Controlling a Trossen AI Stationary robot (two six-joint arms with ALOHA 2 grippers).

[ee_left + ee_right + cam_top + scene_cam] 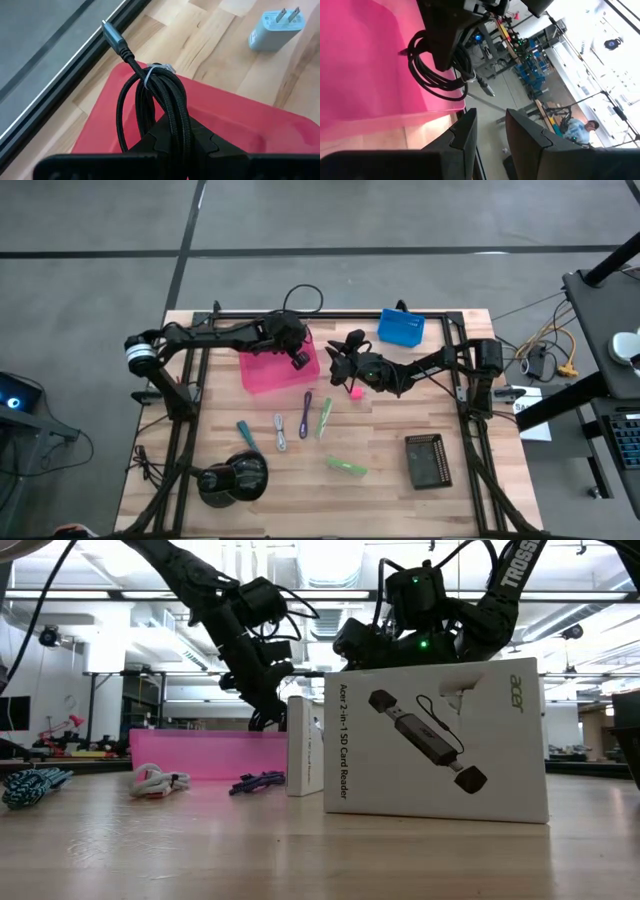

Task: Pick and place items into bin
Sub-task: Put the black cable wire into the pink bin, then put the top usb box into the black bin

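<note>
Centre of the high view: the left gripper hangs over the translucent pink plastic bin, jaws clamped on the coiled black braided cable. Just right, the right gripper sits beside a small pink cube on the wooden desk, jaws slightly apart, nothing visible between them.

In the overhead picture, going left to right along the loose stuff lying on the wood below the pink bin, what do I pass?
Teal cord → grey cord → purple cord → green-edged white box → green packet → black perforated block.
</note>
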